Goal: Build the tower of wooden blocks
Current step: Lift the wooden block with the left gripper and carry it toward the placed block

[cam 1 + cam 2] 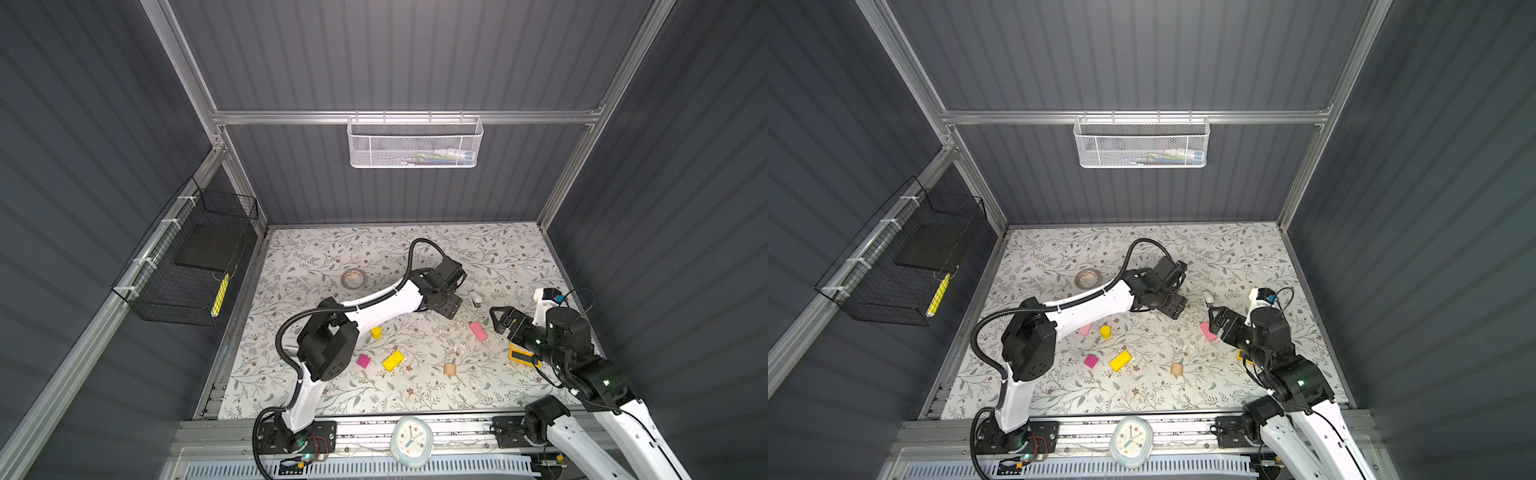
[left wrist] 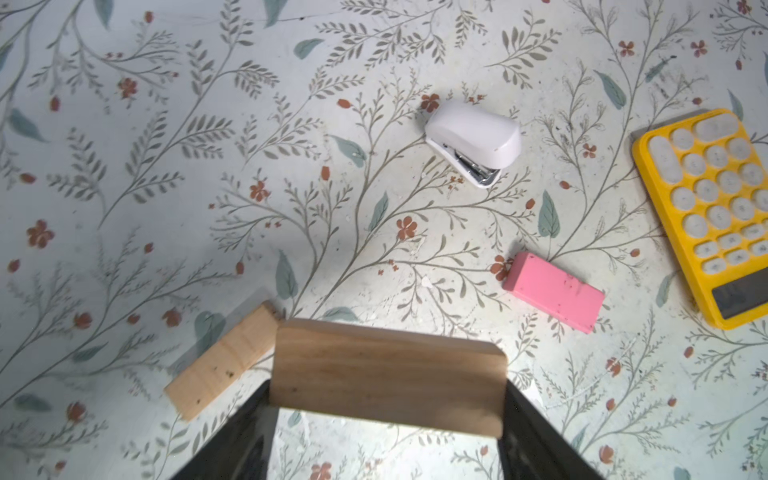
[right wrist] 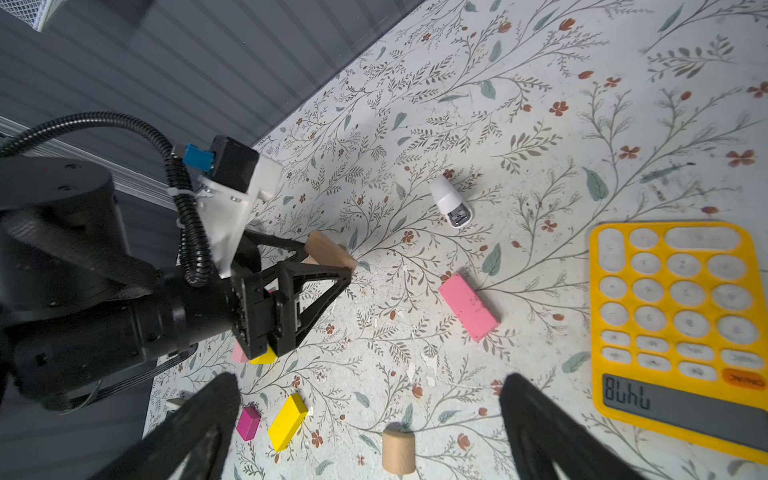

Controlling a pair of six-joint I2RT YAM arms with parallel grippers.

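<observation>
My left gripper [image 2: 388, 397] is shut on a tan wood bar [image 2: 388, 370], gripped by its ends low over the table; in a top view this gripper [image 1: 449, 309] is mid-table. A second tan bar [image 2: 222, 361] lies beside it. The pink bar [image 1: 478, 331] lies between both grippers. My right gripper [image 3: 374, 419] is open and empty, hovering high near the pink bar. The yellow bar [image 1: 393, 360], magenta cube [image 1: 363, 360] and yellow cylinder [image 1: 376, 331] lie scattered nearer the front. Another pink bar [image 1: 1085, 329] peeks out by the left arm. No tower is in view.
A white stapler [image 1: 476, 298] lies behind the pink bar. The yellow calculator [image 1: 521, 355] sits under the right arm. A tape roll [image 1: 353, 278] lies at the back left of the mat. A clock [image 1: 411, 440] rests on the front rail.
</observation>
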